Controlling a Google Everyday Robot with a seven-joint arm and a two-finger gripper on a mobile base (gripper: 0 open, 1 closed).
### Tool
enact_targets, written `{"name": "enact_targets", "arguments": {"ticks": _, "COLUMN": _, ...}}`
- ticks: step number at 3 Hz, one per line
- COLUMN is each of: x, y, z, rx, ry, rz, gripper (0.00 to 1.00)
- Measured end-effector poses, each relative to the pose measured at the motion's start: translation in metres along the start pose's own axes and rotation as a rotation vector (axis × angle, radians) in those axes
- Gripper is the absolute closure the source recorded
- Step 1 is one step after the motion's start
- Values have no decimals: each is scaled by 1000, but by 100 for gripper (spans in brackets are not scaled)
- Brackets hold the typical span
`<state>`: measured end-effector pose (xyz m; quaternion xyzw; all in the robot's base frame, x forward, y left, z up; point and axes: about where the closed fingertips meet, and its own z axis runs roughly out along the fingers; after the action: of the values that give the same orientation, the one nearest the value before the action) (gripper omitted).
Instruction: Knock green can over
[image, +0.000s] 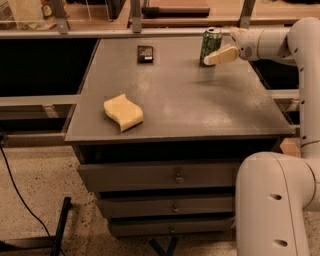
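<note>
The green can (210, 45) stands upright near the far right of the grey table top (175, 100). It is green with dark markings and a silver top rim. My gripper (220, 47) is at the can's right side, at the end of the white arm (280, 40) that reaches in from the right. One pale finger (221, 55) lies in front of the can's lower right side, touching or nearly touching it. The other finger (234, 32) shows behind and to the right of the can. The fingers stand apart and hold nothing.
A yellow sponge (123, 112) lies at the front left of the table. A small dark flat object (145, 53) lies at the far middle. The table has drawers (175, 175) below. A shelf rail (150, 31) runs behind it. The robot's white body (272, 205) is at the lower right.
</note>
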<state>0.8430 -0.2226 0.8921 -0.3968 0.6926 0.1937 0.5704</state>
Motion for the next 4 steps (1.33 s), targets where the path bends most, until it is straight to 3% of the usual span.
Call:
{"name": "enact_targets", "arguments": {"ticks": 1, "x": 0, "y": 0, "z": 21, "rx": -1, "ry": -49, "rz": 19, "gripper": 0}}
{"name": "enact_targets", "arguments": {"ticks": 2, "x": -1, "y": 0, "z": 24, "rx": -1, "ry": -55, "rz": 21, "gripper": 0}}
{"name": "enact_targets", "arguments": {"ticks": 4, "x": -1, "y": -5, "z": 26, "rx": 17, "ry": -61, "rz": 27, "gripper": 42}}
